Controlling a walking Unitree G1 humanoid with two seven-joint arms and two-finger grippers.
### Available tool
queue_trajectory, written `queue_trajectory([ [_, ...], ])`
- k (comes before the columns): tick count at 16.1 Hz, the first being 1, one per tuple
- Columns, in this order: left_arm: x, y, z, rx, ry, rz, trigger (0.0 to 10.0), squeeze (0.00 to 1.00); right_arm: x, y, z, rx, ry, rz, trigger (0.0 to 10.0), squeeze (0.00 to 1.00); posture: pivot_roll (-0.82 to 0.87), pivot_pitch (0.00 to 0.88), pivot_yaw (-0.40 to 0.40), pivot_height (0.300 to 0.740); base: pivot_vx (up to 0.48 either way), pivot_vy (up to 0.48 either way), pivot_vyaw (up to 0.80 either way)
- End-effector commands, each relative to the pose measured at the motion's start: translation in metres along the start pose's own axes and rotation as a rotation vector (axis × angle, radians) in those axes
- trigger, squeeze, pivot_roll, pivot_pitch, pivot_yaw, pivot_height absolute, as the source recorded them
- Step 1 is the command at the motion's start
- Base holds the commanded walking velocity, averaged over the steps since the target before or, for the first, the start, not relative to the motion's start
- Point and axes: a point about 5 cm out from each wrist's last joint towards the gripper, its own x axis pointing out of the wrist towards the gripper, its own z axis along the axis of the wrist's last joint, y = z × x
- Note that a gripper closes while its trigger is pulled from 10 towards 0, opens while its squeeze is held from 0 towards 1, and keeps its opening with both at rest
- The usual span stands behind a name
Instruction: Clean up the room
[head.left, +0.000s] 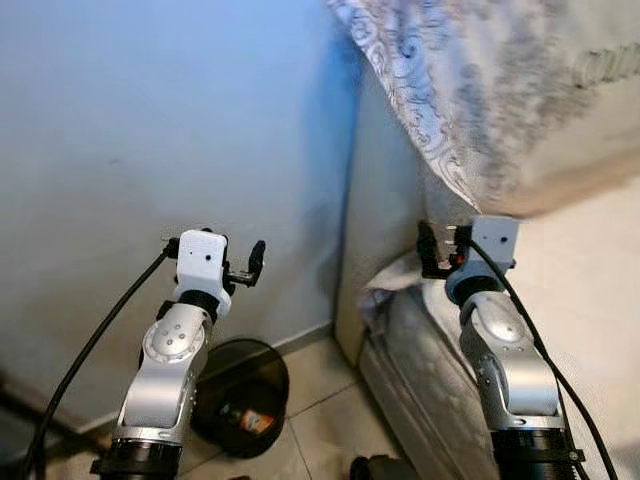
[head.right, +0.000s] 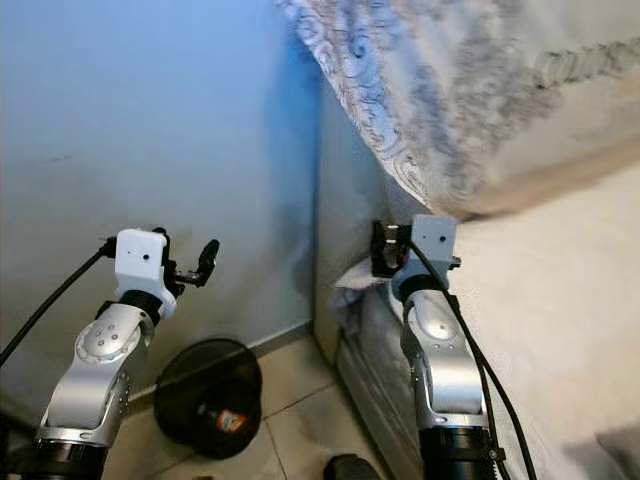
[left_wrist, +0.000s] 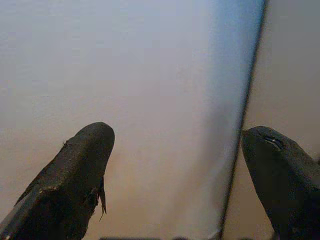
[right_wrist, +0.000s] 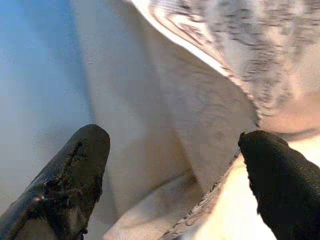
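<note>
A black waste bin (head.left: 240, 395) stands on the tiled floor by the wall, with a small orange-labelled item (head.left: 250, 418) inside it. My left gripper (head.left: 248, 268) is raised above the bin, facing the bare wall, its fingers (left_wrist: 75, 180) open with nothing between them. My right gripper (head.left: 432, 250) is held up at the head corner of the bed (head.left: 580, 300), open and empty, close to the patterned pillow propped up against the headboard. A crumpled white cloth or tissue (head.left: 385, 285) sits at the mattress corner just below the right gripper.
A blue-lit wall (head.left: 150, 130) stands close ahead. The bed's headboard panel (head.left: 375, 190) meets it at the corner. A dark object (head.left: 375, 468) lies on the floor at the bottom edge. Cables run along both arms.
</note>
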Motion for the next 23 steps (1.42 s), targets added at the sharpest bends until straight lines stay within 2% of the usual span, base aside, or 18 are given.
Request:
queue_trajectory([
  [1,0.0017,0.0003,0.0062,0.024,-0.027,0.0,10.0,0.0,0.0009,-0.0013,0.0048,-0.065,-0.028,-0.041,10.0,0.0,0.01,0.0,0.011,0.719,0.0,0.0,-0.41],
  [2,0.0016,0.0003,0.0064,0.027,-0.029,0.0,10.0,0.0,0.0013,-0.0019,0.0045,-0.089,-0.039,-0.045,10.0,0.0,0.01,0.0,0.011,0.719,0.0,0.0,-0.8],
  [3,0.0015,0.0002,0.0063,0.027,-0.03,0.0,10.0,0.0,0.0015,-0.0017,0.0041,-0.07,-0.038,-0.024,10.0,0.0,0.01,0.0,0.011,0.719,0.0,0.0,-0.8],
  [4,0.0016,0.0002,0.0063,0.028,-0.031,-0.001,10.0,0.0,0.0013,-0.0016,0.004,-0.038,-0.032,-0.019,10.0,0.0,0.01,0.0,0.013,0.719,0.0,0.0,-0.8],
  [5,0.0014,0.0001,0.0062,0.031,-0.033,-0.004,10.0,0.0,-0.0004,0.0006,0.0055,0.047,-0.026,0.023,10.0,0.0,0.01,0.0,0.014,0.719,0.0,0.0,-0.8],
  [12,0.0016,0.0001,0.0064,0.037,-0.037,-0.011,10.0,0.0,-0.0015,0.0046,0.0099,0.065,-0.053,0.048,10.0,0.0,0.01,0.0,0.017,0.719,0.0,0.0,-0.76],
  [15,0.0018,0.0001,0.0062,0.037,-0.037,-0.013,10.0,0.0,-0.001,0.0048,0.0112,0.057,-0.057,0.049,10.0,0.0,0.01,0.0,0.016,0.74,0.0,0.0,0.0],
  [23,0.0011,-0.0006,0.0043,0.031,-0.031,-0.015,10.0,0.0,-0.0018,0.0051,0.0122,0.042,-0.06,0.04,10.0,0.0,0.01,0.0,0.014,0.74,0.0,0.0,-0.1],
])
